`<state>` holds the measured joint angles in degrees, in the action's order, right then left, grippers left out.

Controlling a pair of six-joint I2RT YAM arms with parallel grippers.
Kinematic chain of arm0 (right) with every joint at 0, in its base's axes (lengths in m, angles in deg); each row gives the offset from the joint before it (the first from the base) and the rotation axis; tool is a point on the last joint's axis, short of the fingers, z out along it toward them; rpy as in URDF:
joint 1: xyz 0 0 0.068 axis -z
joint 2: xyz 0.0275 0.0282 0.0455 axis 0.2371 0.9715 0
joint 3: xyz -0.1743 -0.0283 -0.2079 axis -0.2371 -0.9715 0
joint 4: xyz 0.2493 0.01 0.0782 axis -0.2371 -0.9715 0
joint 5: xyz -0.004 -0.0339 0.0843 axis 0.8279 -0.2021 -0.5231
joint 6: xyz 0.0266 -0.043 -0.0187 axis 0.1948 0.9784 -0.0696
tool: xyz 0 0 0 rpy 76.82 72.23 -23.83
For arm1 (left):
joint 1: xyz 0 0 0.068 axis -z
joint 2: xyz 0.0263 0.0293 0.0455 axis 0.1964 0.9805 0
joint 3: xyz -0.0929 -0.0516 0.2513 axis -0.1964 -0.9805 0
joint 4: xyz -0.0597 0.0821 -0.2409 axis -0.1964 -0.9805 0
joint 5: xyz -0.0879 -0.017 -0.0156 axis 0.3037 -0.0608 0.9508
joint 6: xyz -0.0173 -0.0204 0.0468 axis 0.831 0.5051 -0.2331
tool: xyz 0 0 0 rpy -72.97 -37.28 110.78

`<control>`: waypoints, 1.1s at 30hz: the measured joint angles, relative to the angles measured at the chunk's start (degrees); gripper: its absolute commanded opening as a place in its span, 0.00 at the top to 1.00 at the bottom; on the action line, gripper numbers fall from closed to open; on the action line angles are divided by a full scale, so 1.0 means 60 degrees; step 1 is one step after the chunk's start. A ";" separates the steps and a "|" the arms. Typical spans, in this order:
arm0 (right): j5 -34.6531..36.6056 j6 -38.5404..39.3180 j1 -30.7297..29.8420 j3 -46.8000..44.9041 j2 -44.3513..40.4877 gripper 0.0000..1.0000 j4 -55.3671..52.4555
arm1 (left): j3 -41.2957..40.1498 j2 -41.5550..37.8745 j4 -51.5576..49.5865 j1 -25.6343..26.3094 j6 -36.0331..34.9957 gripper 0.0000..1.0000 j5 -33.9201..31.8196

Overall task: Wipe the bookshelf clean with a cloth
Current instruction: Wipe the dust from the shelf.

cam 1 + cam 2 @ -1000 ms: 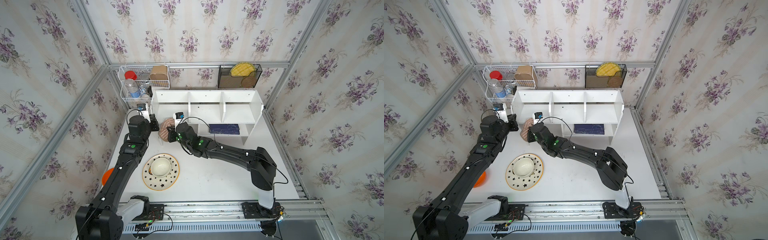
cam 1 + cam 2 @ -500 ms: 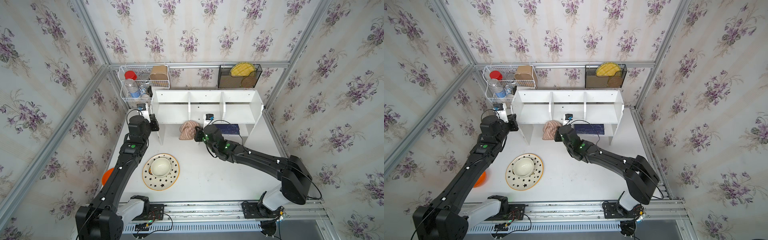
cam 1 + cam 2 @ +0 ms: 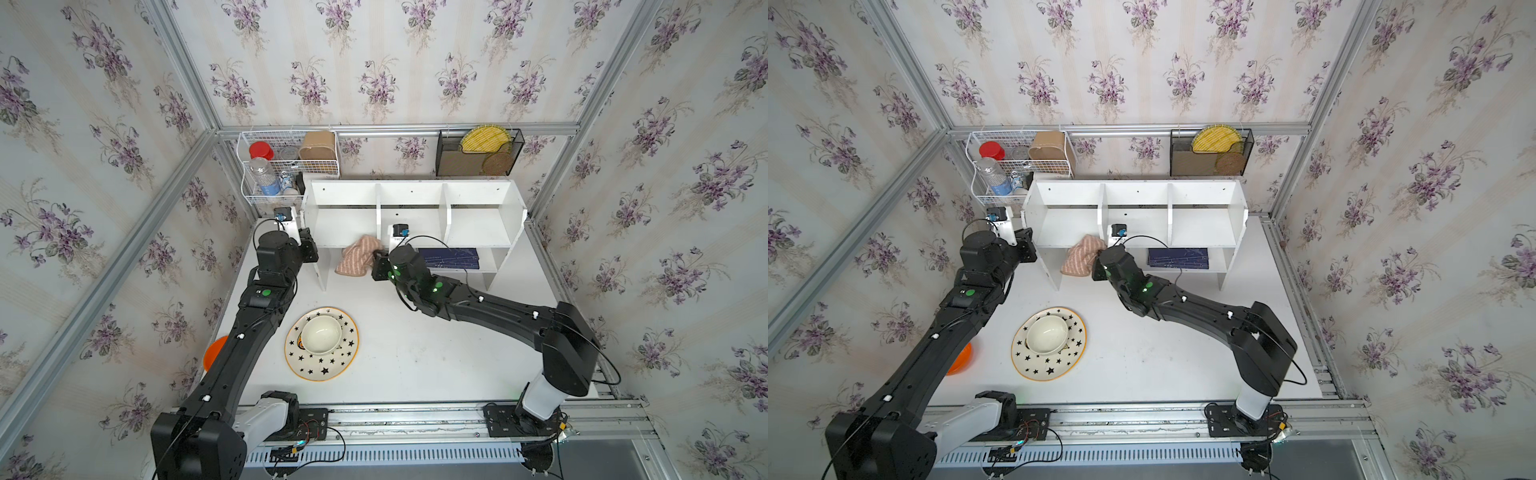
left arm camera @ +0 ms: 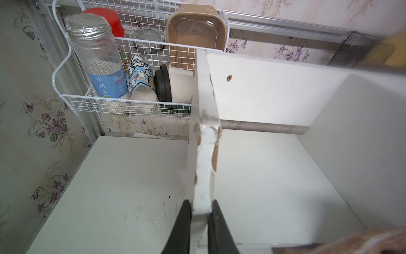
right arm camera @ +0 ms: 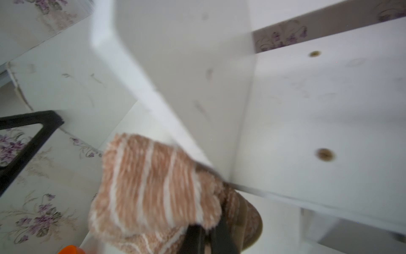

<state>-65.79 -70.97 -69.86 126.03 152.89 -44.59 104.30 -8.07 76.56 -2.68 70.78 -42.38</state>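
The white bookshelf (image 3: 473,228) (image 3: 1200,228) stands against the back wall. My left gripper (image 3: 309,249) (image 3: 1027,245) (image 4: 201,211) is shut on the front edge of its left side panel (image 4: 204,154), one black finger on each face. The striped tan-pink cloth (image 3: 357,259) (image 3: 1079,257) (image 5: 153,182) hangs bunched at the front edge of the shelf board, near the left divider. My right gripper (image 3: 378,266) (image 3: 1098,268) (image 5: 207,235) is shut on the cloth from its right side. The right wrist view is blurred.
A white wire basket (image 3: 286,166) with jars hangs left of the shelf, and a black mesh rack (image 3: 478,151) hangs behind it. A dark blue book (image 3: 451,257) lies on the lower shelf. A star-patterned plate (image 3: 328,370) holding a bowl and an orange dish (image 3: 214,353) sit on the table.
My right gripper carried the cloth rightward along the shelf's front edge, then came partway back to the left. The left arm has kept its hold and has not moved.
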 measured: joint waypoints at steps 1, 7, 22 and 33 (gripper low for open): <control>-0.0131 0.0015 -0.0124 0.0375 0.0273 1.00 0.0029 | 0.0000 0.0000 0.0000 0.0000 0.0000 1.00 0.0007; -0.0729 0.0029 -0.0364 0.1676 0.1592 1.00 0.0342 | 0.0000 -0.0004 -0.0004 0.0000 0.0000 1.00 0.0025; -0.1486 -0.0211 -0.0506 0.2095 0.3330 1.00 0.0364 | 0.0000 -0.0033 -0.0044 -0.0004 -0.0004 1.00 0.0000; -0.1155 0.0004 -0.0769 0.2036 0.1927 1.00 0.0135 | 0.0000 -0.0087 -0.0124 0.0000 -0.0004 1.00 0.0058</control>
<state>-72.72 -70.95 -74.47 138.25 164.46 -43.78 104.30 -8.60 75.82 -2.68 70.76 -42.03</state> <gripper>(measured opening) 0.086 0.157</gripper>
